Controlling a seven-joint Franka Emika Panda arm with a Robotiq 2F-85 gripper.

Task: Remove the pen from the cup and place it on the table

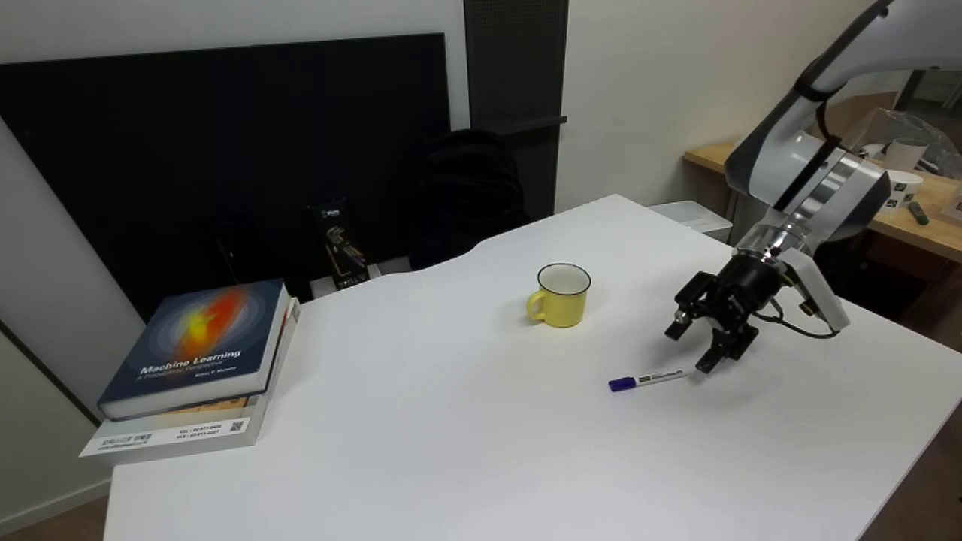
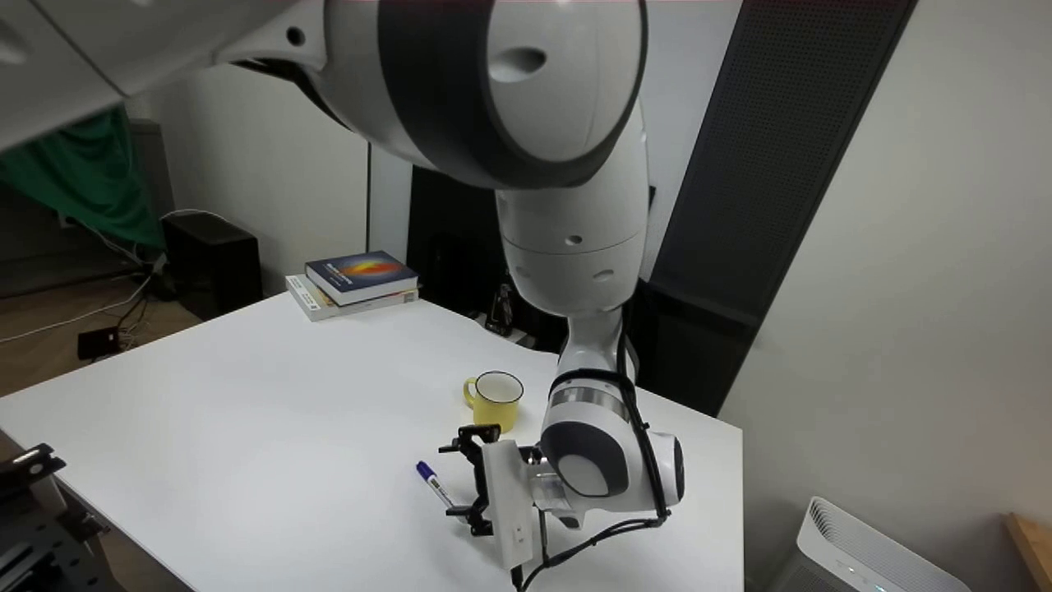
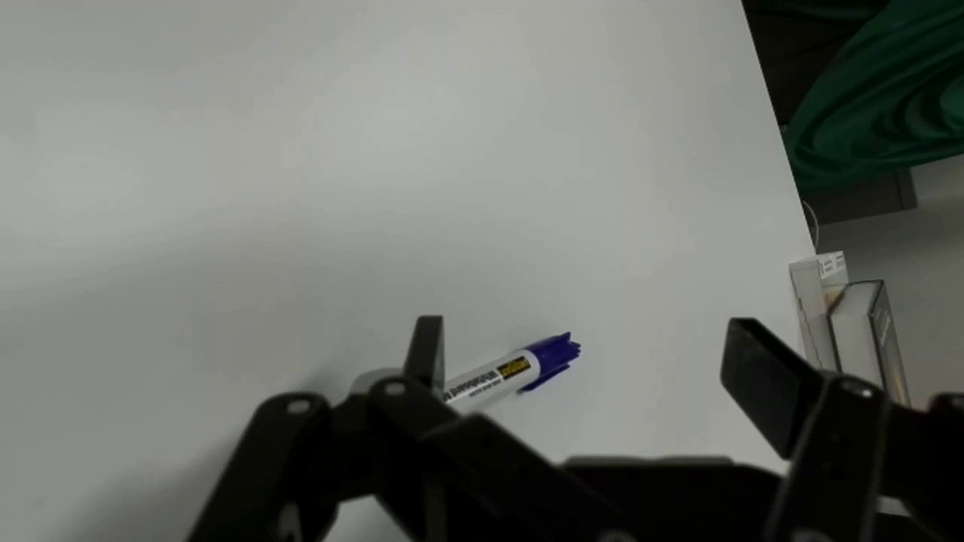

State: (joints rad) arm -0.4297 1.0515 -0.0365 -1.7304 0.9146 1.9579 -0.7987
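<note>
Pen (image 1: 649, 379) lies flat on the white table (image 1: 421, 421), outside the yellow cup (image 1: 567, 309), its blue cap turned away from me and its white, printed barrel running back toward my gripper (image 1: 693, 348). I have my two fingers (image 3: 764, 388) spread well apart, the gap between them wider than the pen is thick. My arm (image 1: 774, 161) reaches in from above, and the gripper tilts low over the tabletop with a soft shadow beneath it. In the wrist view the cap shows between my fingers, while one of them hides the rear end of the barrel. In an exterior view that end is just beside a fingertip; whether the two touch, I cannot tell.

The cup stands upright near the pen, and in both exterior views I see its dark rim, its pale inside and its handle, which sticks out on the side nearer the books (image 1: 195, 338). Those lie stacked at the table's edge, well apart from the cup, the upper one dark blue with a red and yellow blaze and the words Machine Learning. Behind the table stands a large black panel (image 1: 188, 165). Beyond my arm, a wooden desk (image 1: 936, 233) holds white cups (image 1: 904, 186), and a green cloth (image 2: 90, 181) hangs past the table.
</note>
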